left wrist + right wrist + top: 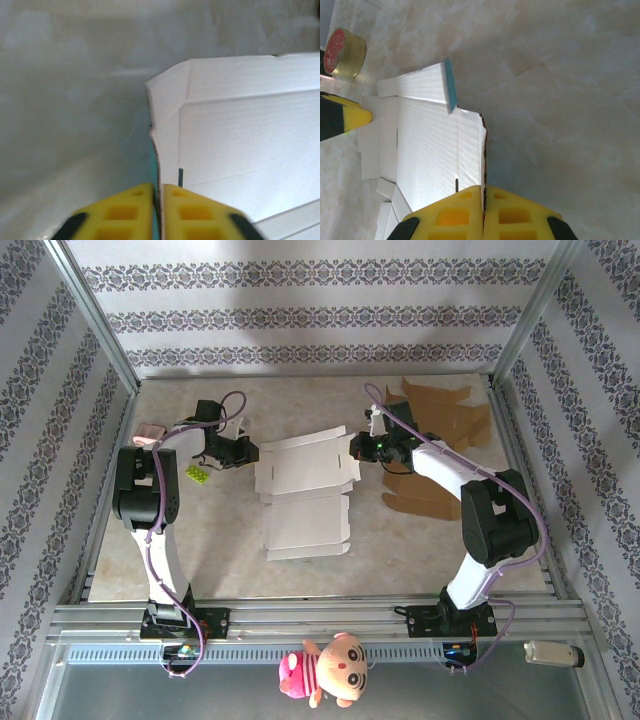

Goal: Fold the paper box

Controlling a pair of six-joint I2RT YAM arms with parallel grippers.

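Backdrop: patterned wallpaper closed in a pale marbled table (200, 560) on 3 sides.
Paper box: the paper box (305, 495) lay as a mostly flat white blank, spanning the gap between the 2 grippers, its longer panels reaching back toward the arm bases.
Left gripper: the left gripper (243, 452) had its yellow fingers (125, 215) pressed together on the blank's nearest edge. In its wrist view the card ran up out of the seam between the pads, and a corner flap rose just ahead of the tips.
Right gripper: the right gripper (366, 448) pinched the opposite edge, the card's rim disappearing between its closed fingers (520, 215). A teal-edged flap (449, 85) stood up further ahead of it.
Bystanders: brown cardboard (440, 420) lay behind and outboard of the right gripper, apart from the blank. A gold tin (342, 52) sat beyond the blank's far end, over by the left gripper.
Step in hand: judged an early one, with both side edges gripped but the walls not stood up square; most of the folding seemed left to do.
Next move: it likely called for the right gripper to open and let go of its edge, the left holding its pinch firmly enough that the thin card neither slipped nor tore while the centre panel stayed down on the table.
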